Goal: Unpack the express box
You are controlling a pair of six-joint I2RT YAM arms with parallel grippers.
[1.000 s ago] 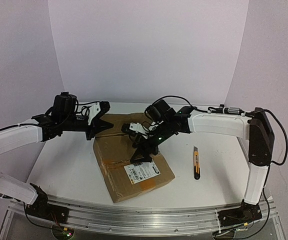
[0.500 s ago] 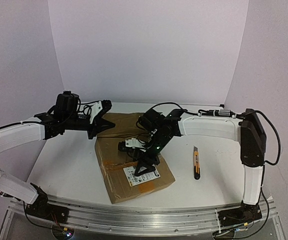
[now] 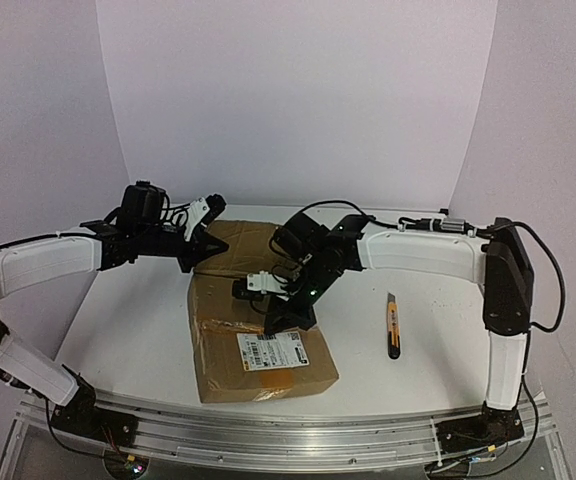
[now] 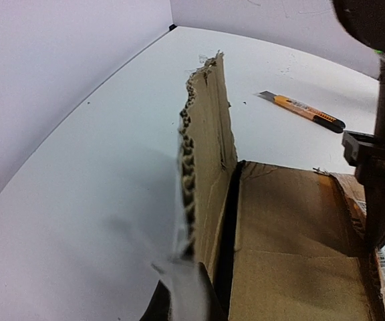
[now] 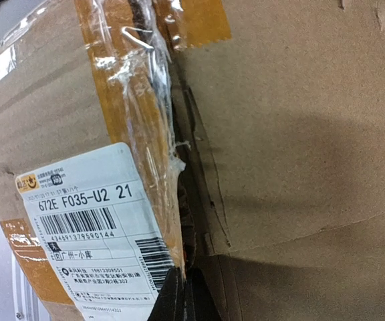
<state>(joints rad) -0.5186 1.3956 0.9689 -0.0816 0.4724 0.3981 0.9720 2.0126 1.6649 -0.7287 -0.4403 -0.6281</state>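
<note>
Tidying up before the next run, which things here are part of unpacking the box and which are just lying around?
In the job: express box, its raised flap, left gripper pinching that flap, right gripper at the taped seam.
Lying about: utility knife, untouched on the table.

soft, even, faintly violet light; weak shadows. right wrist view: glare on tape (image 5: 122,73) of the express box (image 5: 293,100) at 11 o'clock. left wrist view: flap (image 4: 212,154) blurs toward 6 o'clock.
</note>
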